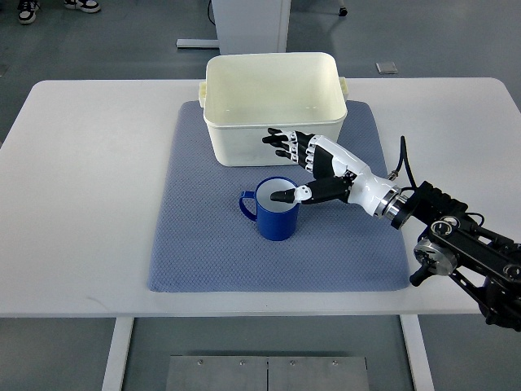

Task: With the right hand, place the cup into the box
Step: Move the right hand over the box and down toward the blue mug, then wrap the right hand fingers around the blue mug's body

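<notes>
A blue cup [275, 220] with a handle on its left stands upright on the blue-grey mat [203, 244], just in front of the cream box [273, 106]. My right hand [286, 169] reaches in from the lower right and hovers at the cup's right rim. Its fingers [285, 145] are spread toward the box wall, while the thumb tip sits over the cup's opening. The hand holds nothing. The box's inside looks bare.
The mat lies on a white table [81, 187]. The right arm's black forearm [464, 240] crosses the table's near right corner. A person's shoes [28, 8] show on the floor at top left. A white post base stands behind the table.
</notes>
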`<state>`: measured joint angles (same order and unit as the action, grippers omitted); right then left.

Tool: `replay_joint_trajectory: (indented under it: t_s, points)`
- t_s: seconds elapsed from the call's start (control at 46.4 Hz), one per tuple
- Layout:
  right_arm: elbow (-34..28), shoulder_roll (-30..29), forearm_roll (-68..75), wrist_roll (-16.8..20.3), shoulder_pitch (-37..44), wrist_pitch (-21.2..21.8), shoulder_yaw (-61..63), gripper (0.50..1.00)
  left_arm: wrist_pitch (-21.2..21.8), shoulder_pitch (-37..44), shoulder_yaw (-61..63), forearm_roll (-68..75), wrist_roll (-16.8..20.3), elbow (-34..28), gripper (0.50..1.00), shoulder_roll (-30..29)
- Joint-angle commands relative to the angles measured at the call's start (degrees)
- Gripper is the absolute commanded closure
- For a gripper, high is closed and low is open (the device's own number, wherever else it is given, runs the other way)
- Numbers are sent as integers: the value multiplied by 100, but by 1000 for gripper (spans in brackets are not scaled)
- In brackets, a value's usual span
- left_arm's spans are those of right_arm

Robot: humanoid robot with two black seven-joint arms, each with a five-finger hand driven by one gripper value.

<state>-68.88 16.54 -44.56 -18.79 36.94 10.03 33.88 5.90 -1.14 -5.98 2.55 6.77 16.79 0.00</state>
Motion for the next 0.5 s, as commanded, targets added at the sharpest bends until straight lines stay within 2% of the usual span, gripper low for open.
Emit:
replay_joint_trajectory:
  t_s: [0.0,0.474]
  points:
    - [76,-1,-1,-55,-3,-10,-92,515,-1,0,-8,0,0,0,500,0]
    - [499,-133,-1,-345,-56,-159,-356,517,-1,0,1,0,0,0,500,0]
